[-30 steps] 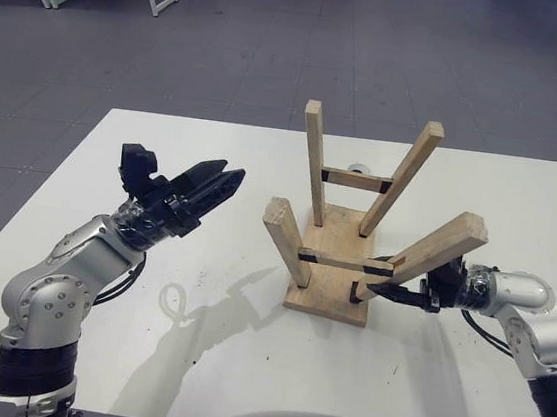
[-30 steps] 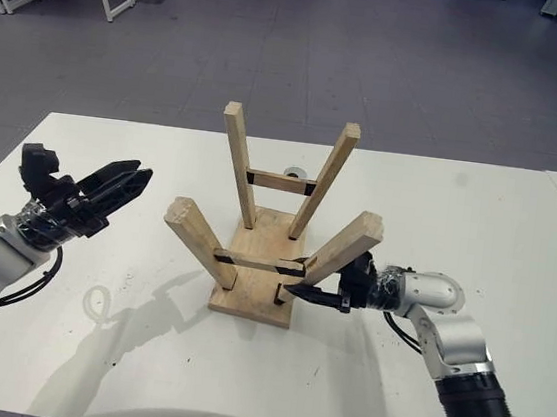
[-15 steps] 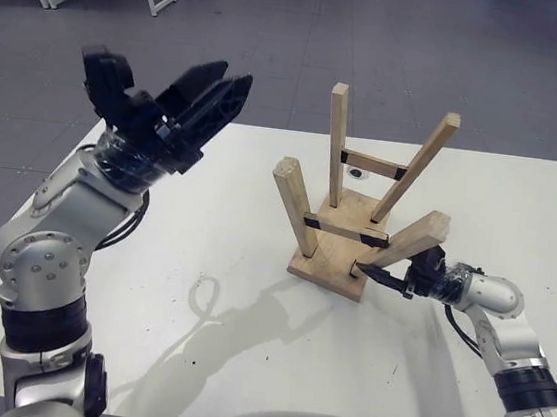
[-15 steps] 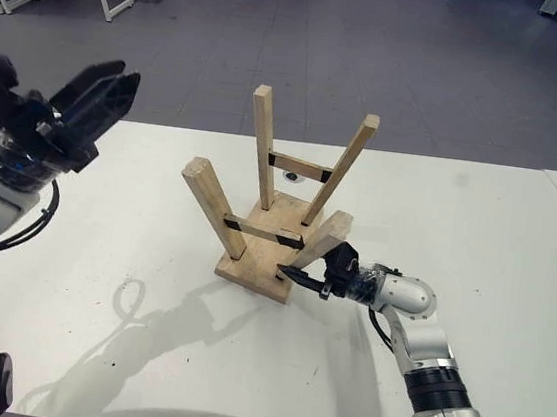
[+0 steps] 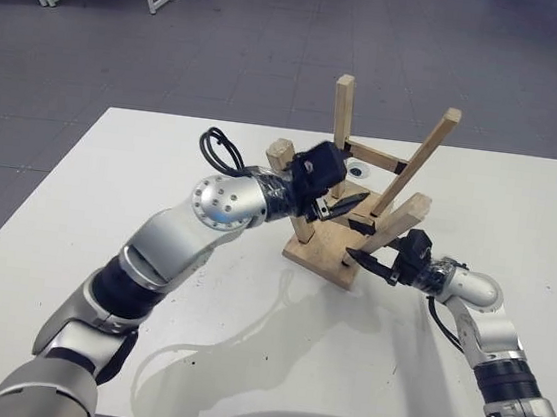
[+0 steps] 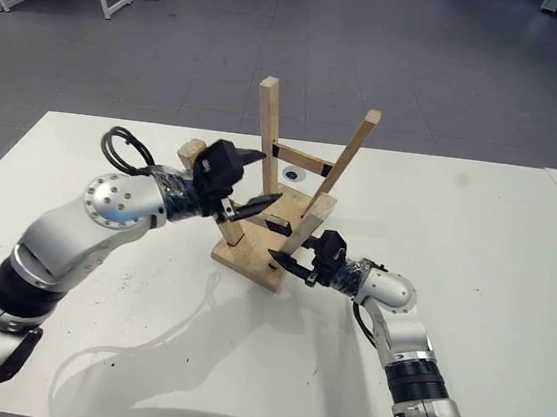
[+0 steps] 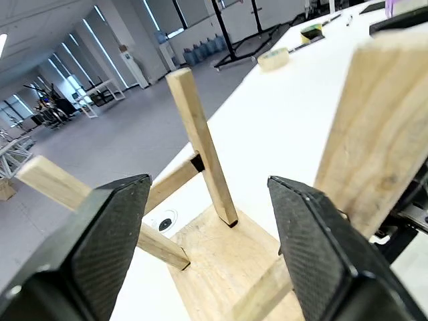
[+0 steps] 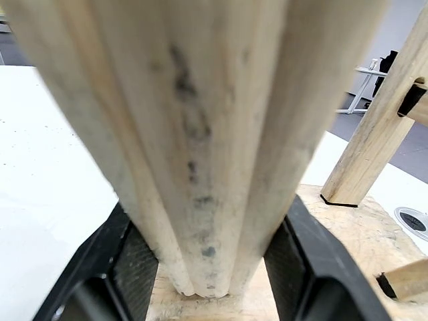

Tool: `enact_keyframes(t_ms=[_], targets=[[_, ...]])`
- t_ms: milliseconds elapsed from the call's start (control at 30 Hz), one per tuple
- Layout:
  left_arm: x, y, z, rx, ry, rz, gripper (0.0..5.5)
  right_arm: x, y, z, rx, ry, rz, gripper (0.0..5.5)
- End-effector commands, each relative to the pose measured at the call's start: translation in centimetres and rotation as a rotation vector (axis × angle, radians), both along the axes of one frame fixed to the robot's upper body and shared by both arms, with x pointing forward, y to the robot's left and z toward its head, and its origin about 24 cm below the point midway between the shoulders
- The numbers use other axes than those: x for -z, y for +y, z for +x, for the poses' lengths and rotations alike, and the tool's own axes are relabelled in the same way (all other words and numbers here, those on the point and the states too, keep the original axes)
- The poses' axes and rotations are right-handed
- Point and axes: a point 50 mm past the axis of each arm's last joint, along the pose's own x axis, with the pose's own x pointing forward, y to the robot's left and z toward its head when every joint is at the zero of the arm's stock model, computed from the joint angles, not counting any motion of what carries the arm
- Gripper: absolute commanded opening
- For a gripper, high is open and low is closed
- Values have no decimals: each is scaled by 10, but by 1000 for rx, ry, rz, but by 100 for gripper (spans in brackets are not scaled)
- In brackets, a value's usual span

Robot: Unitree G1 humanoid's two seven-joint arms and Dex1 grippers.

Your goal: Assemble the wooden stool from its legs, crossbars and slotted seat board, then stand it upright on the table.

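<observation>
Left arm has swung right across since half a second ago. It was up high off to the side, and now the left jaws are in among the legs of the upside-down stool point(image 5: 420, 159). They're spread wide with nothing pinched. Both fingers point(image 7: 110, 247) are clear of the wood, and the two far legs point(image 7: 200, 147) and their crossbar point(image 7: 172, 185) sit beyond the gap between them. The seat board point(image 5: 319, 253) lies flat on the tabletop point(image 5: 108, 199), below and just ahead of those jaws. The near-left leg point(image 5: 283, 154) is right behind them (its top pokes out past the wrist). The near-right leg point(image 5: 395, 222) stands just outside one finger.

Right jaws haven't let go. They're still clamped low on that near-right leg, right where it meets the seat board. In the right wrist view the leg point(image 8: 200, 134) sits squarely between the two fingers point(image 8: 134, 267), with both pressed against its sides. The rest of the stool is past those jaws, with a far leg point(image 8: 374, 127) off to one side.

All four legs point up, so the stool is not yet upright.
</observation>
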Motion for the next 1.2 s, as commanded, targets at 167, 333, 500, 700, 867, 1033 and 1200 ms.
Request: enact_keyframes(t_ms=[167,333,500,700,867,1033,1200], targets=[[46,-8,-3,-23,7,103,322,25,2,-11,6,87,-55,203],[69,-5,-6,-23,34,172,322,27,5,-10,13,76,-55,203],[82,0,-12,-17,78,272,322,29,5,-9,15,98,-161,203],[102,12,-17,-62,186,356,322,49,-1,-12,80,136,-481,203],[102,16,-20,-95,203,315,322,62,-10,-21,93,151,-596,203],[48,21,-5,-200,-144,13,322,50,-7,-14,127,124,-556,203],[-26,39,-18,-283,-583,-311,322,21,4,-5,168,69,-451,203]])
